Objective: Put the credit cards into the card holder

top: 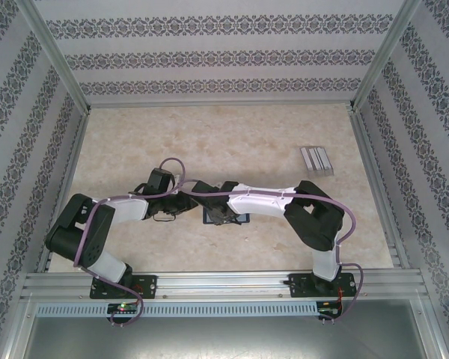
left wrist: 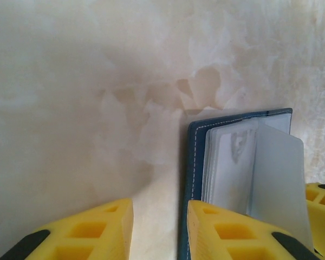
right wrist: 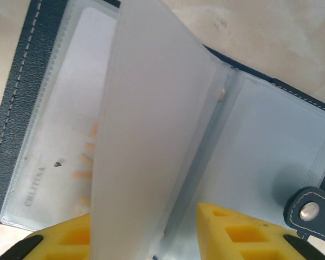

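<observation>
**A:** What is the room like?

**B:** A pale marbled counter (top: 209, 134), boxed in by patterned walls (top: 209, 60), with a metal rail (top: 224, 280) along the near edge. A clear rack (top: 315, 160) lies far right.

**A:** And the holder?

**B:** From above, the holder (top: 243, 219) is a dark patch mid-counter, mostly under the two arms. The wrist cameras show it lying open, navy with white stitching.

**A:** The left hand?

**B:** The left hand (left wrist: 160, 208) is closing. Bare counter shows between its fingers, and its right finger (left wrist: 233, 233) covers the holder's edge.

**A:** The right?

**B:** A frosted leaf (right wrist: 151, 108) rises between the fingers of the right hand (right wrist: 143, 214). They do not pinch it. Its camera also catches a snap tab (right wrist: 310, 212), and faint print behind a pocket that is too blurred to read.
</observation>
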### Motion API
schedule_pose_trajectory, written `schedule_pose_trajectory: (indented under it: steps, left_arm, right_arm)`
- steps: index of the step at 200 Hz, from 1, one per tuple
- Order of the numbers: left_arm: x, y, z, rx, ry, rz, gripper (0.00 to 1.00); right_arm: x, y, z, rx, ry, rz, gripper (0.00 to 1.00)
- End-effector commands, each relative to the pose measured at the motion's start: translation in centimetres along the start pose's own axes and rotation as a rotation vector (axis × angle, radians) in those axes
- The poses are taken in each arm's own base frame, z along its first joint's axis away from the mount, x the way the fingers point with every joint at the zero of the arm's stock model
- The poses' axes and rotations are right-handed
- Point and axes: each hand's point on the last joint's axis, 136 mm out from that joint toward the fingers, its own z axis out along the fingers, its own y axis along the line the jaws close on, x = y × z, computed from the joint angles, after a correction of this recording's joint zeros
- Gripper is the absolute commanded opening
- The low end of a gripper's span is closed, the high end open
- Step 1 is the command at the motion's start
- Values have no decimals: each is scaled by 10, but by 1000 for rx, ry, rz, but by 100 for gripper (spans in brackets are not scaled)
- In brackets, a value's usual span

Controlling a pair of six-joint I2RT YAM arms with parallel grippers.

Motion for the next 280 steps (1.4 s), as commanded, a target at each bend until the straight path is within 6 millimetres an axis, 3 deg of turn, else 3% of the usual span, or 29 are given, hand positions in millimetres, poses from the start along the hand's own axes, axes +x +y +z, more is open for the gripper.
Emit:
schedule_pose_trajectory:
  steps: [1, 43, 96, 145, 254, 280]
  left_arm:
    - [-8, -7, 2, 31, -3, -11, 32]
    - [-7, -4, 3, 26, -4, -18, 31]
    - [-8, -4, 4, 24, -1, -16, 30]
    - [-8, -3, 6, 26, 2, -23, 29]
    - [-8, -5, 4, 29, 1, -29, 28]
    - [-10, -6, 3, 28, -2, -21, 28]
  right_arm:
    - [-7, 6, -8, -13, -26, -6, 38]
    - [-14, 18, -15, -91, -57, -7, 38]
    - [-13, 21, -12, -98, -45, -30, 36]
    - [-19, 26, -22, -151, -87, -29, 33]
    - [-6, 39, -3, -199, -4, -67, 28]
    - [-3, 50, 4, -262, 10, -57, 32]
